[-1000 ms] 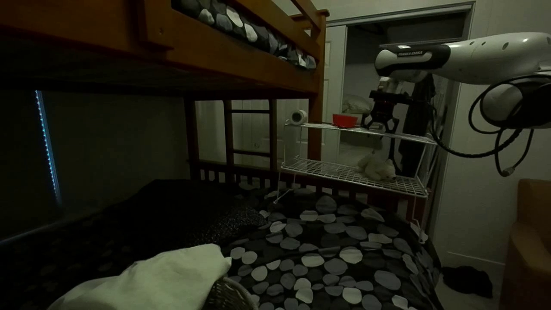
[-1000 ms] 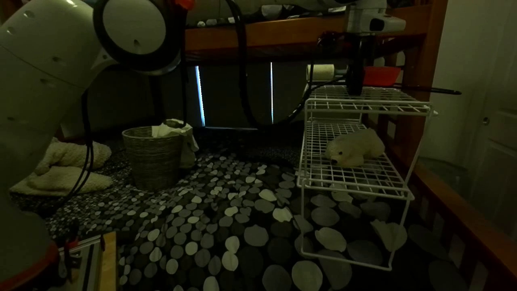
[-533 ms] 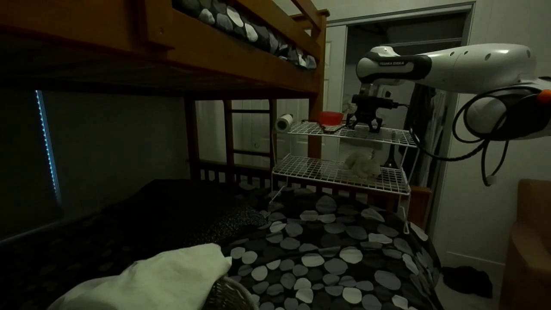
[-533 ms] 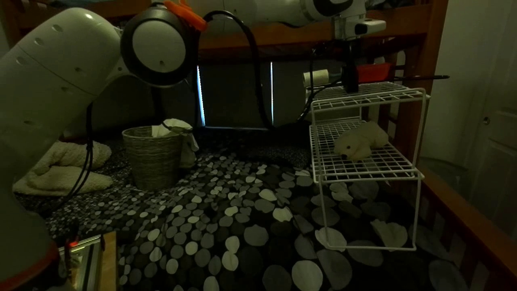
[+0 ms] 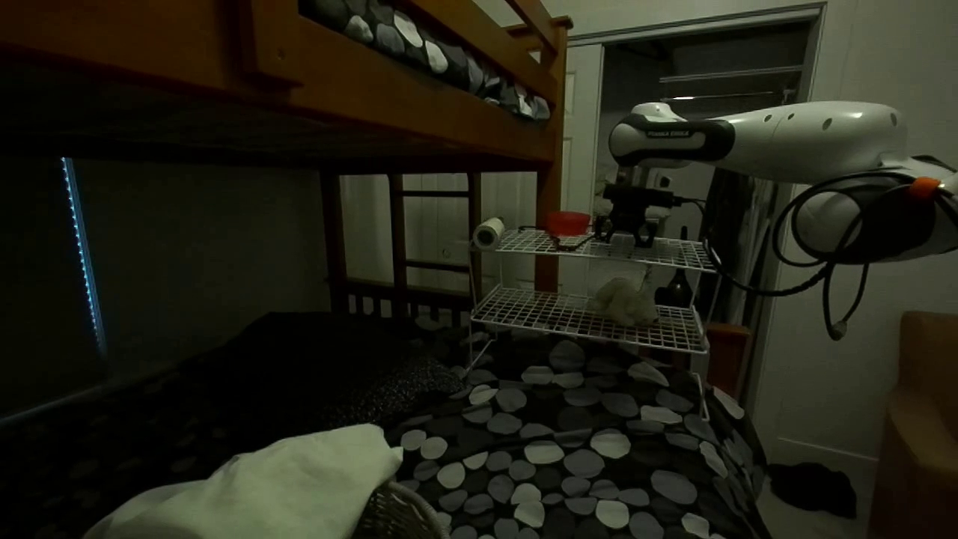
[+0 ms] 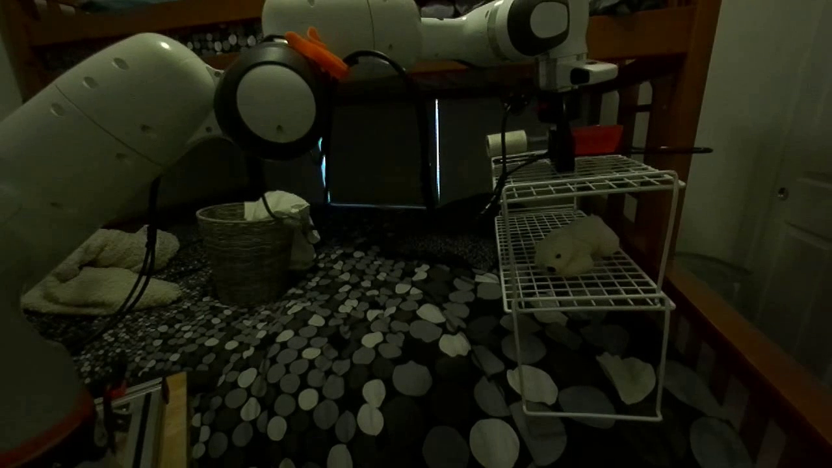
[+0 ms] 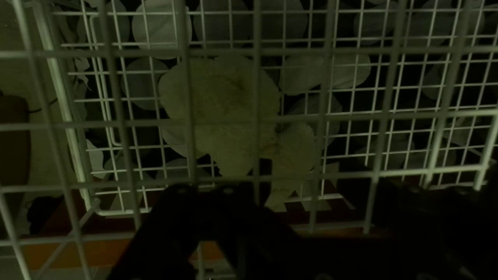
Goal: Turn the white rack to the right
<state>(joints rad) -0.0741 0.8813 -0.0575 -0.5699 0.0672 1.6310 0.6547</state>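
- Two wire shelves, one above the other, form the white thin-wire rack [image 6: 588, 302]. It is upright over black bedding [image 6: 390, 354] printed with grey and white pebble shapes, beside a slatted orange-brown wooden rail [image 6: 747, 335]. Whether every foot touches the cloth, cannot tell.
- Black two-fingered gripper [image 5: 623, 238] points down at the rack's upper shelf, clamped on its wires; exact contact too dark to make out.
- Upper shelf: red bowl [image 5: 567, 223] just beside the gripper; white cylinder [image 5: 489, 233] at one end, bowl between it and gripper. Thin black rod [image 6: 679, 150] juts past the shelf edge in an exterior view.
- Lower shelf: cream plush animal [image 6: 577, 246] lying down, dark eye and nose showing. Wrist view, dim, looks down on it through the upper grid.
- White jointed robot arm [image 5: 816, 142] extends sideways, higher than the rack.
- Well apart from the rack, on the bedding: grey-brown woven basket [image 6: 244, 266], white cloth [image 6: 279, 205] over its rim; cream fleecy blankets [image 6: 97, 289] bunched near it.
- Higher up, in both exterior views: orange-brown wooden upper bunk [image 5: 426, 105], bedding of similar print on it.
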